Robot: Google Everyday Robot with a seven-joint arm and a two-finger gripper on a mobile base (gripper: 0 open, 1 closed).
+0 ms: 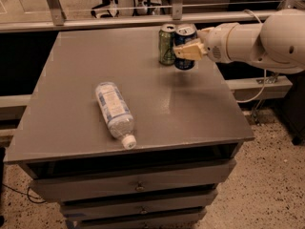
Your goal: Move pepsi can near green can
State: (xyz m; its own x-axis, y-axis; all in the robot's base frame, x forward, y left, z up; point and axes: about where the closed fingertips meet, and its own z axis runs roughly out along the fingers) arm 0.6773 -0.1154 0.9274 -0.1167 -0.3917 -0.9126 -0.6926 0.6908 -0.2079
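Note:
The dark blue pepsi can (185, 36) is upright in my gripper (188, 50), which is shut on its side and holds it a little above the table's far right part. The olive-green can (167, 44) stands upright on the table right beside it, to its left, the two almost touching. My white arm (257, 41) reaches in from the right.
A clear plastic bottle (114, 112) with a white cap lies on its side at the front left of the grey table (76, 70). Drawers sit below the tabletop. A metal rail (119, 20) runs behind the table's far edge.

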